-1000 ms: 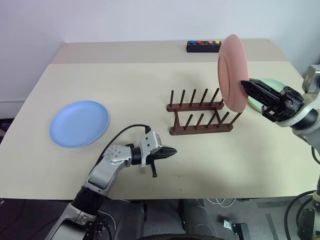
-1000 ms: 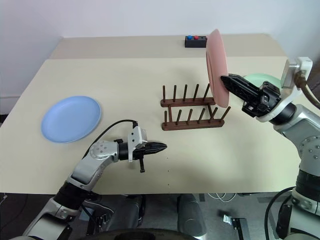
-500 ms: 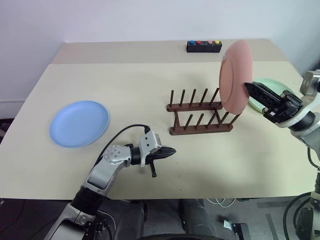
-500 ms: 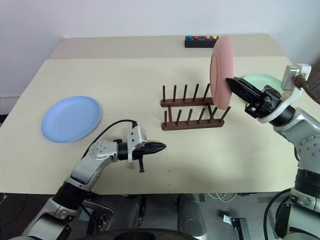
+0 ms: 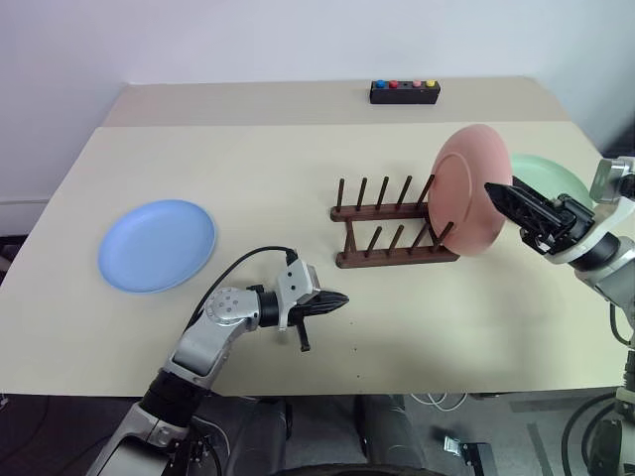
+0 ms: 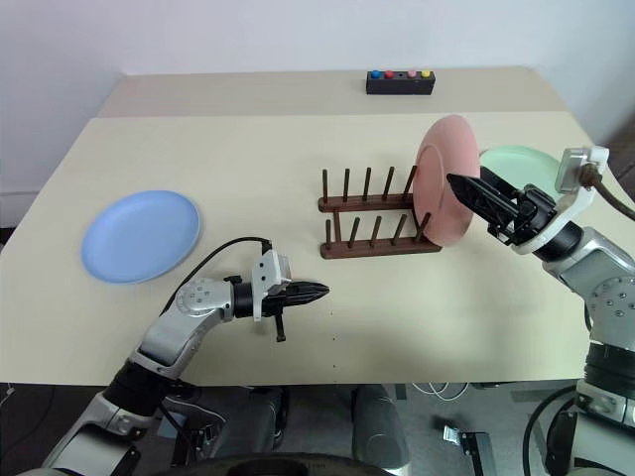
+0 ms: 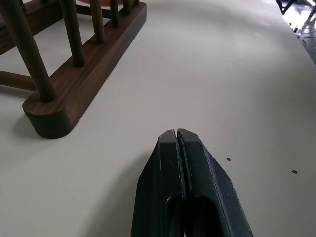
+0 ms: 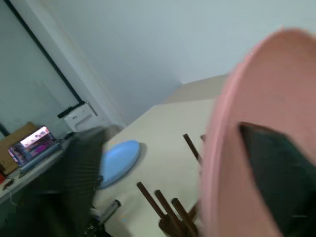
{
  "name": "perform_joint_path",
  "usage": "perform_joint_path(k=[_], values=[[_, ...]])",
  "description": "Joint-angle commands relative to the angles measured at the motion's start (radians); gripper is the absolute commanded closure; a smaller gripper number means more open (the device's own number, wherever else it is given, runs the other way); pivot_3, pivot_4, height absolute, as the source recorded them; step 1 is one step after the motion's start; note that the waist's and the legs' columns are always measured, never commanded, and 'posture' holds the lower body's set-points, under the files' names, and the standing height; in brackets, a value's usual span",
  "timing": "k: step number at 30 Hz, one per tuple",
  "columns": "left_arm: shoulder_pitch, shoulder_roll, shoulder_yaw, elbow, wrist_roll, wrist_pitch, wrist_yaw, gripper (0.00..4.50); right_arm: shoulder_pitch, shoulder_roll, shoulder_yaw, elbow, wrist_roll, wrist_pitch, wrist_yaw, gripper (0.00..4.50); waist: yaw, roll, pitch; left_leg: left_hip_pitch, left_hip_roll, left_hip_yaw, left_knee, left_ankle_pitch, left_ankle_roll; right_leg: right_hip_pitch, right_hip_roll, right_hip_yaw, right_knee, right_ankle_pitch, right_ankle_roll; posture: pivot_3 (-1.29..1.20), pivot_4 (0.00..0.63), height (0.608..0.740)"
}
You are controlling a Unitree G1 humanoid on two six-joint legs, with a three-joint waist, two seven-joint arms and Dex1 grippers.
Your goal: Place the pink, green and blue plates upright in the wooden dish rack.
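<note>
The pink plate stands on edge at the right end of the wooden dish rack, tilted, its lower rim down by the last pegs. My right gripper is right beside it and open. In the right wrist view the pink plate's rim lies between the widely spread fingers. Flat on the table lie the blue plate, far left, and the green plate, behind the right gripper. My left gripper hovers shut and empty in front of the rack.
A small black box with coloured buttons sits at the table's far edge. Open tabletop lies between the blue plate and the rack. The table's front edge runs close under my left arm.
The pink plate came down from above the rack into its right end. My right gripper sank with it and its fingers spread apart. The left arm stayed still.
</note>
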Motion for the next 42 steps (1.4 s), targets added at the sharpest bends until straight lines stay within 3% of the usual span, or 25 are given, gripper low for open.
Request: perform_joint_path(k=[1, 10, 16, 20, 23, 30, 36, 39, 42], values=[[0.005, 0.002, 0.014, -0.040, -0.012, -0.001, 0.001, 4.50, 0.008, -0.007, -0.043, -0.008, -0.045, -0.054, -0.001, 0.07, 0.000, 0.000, 0.000, 0.000, 0.000, 0.000, 0.000, 0.000, 0.000, 0.000, 0.000, 0.000, 0.000, 0.000, 0.000, 0.00, 0.150, 0.740], [0.013, 0.008, 0.019, -0.048, -0.013, -0.001, 0.005, 4.50, 0.035, -0.061, -0.177, -0.006, -0.152, -0.177, -0.045, 0.07, 0.001, 0.000, 0.000, 0.000, 0.000, 0.000, 0.000, 0.000, 0.000, 0.000, 0.000, 0.000, 0.000, 0.000, 0.000, 0.00, 0.150, 0.740], [0.011, 0.010, 0.060, -0.092, -0.075, 0.015, -0.009, 4.50, 0.191, -0.142, -0.219, -0.008, -0.366, -0.317, -0.048, 0.07, 0.001, 0.000, 0.000, 0.000, 0.000, 0.000, 0.000, 0.000, 0.000, 0.000, 0.000, 0.000, 0.000, 0.000, 0.000, 0.00, 0.150, 0.740], [-0.010, 0.023, 0.058, -0.140, -0.123, 0.062, -0.054, 4.50, 0.263, -0.215, -0.095, 0.104, -0.636, -0.483, -0.066, 0.07, -0.004, 0.001, 0.000, 0.000, 0.000, 0.002, 0.000, 0.000, 0.000, 0.000, 0.000, 0.001, 0.000, 0.000, 0.000, 0.00, 0.150, 0.740], [-0.027, 0.027, 0.050, -0.161, -0.135, 0.088, -0.068, 4.50, 0.232, -0.235, 0.020, 0.187, -0.787, -0.601, -0.096, 0.07, -0.007, 0.001, -0.001, 0.001, 0.000, 0.003, 0.000, 0.000, 0.000, 0.000, 0.000, 0.001, 0.000, 0.000, -0.001, 0.00, 0.150, 0.740], [-0.030, 0.032, 0.050, -0.180, -0.126, 0.101, -0.057, 4.50, -0.008, -0.216, 0.279, 0.508, -1.077, -0.835, -0.224, 0.07, -0.017, 0.003, -0.001, 0.002, 0.000, 0.004, 0.000, 0.000, 0.000, 0.000, 0.000, 0.002, 0.000, 0.000, -0.001, 0.00, 0.150, 0.740], [-0.018, 0.032, 0.053, -0.190, -0.125, 0.113, -0.034, 4.50, -0.232, -0.150, 0.435, 0.836, -1.236, -0.997, -0.328, 0.07, -0.026, 0.002, 0.000, 0.001, 0.000, 0.004, -0.001, 0.000, 0.000, 0.000, 0.000, 0.003, 0.000, 0.000, 0.000, 0.00, 0.150, 0.740], [-0.012, 0.035, 0.054, -0.196, -0.125, 0.115, -0.026, 4.50, -0.314, -0.134, 0.496, 0.991, -1.308, -1.043, -0.386, 0.90, -0.030, 0.002, 0.000, 0.002, 0.000, 0.004, 0.000, 0.000, 0.000, 0.001, 0.000, 0.003, 0.000, 0.000, -0.001, 0.00, 0.150, 0.740], [-0.001, 0.045, 0.061, -0.204, -0.125, 0.115, -0.017, 4.50, -0.356, -0.135, 0.530, 1.080, -1.347, -1.081, -0.435, 2.32, -0.027, 0.002, 0.000, 0.003, 0.000, 0.004, 0.000, 0.000, 0.000, 0.001, 0.000, 0.003, 0.000, 0.000, -0.001, 0.00, 0.150, 0.740]])
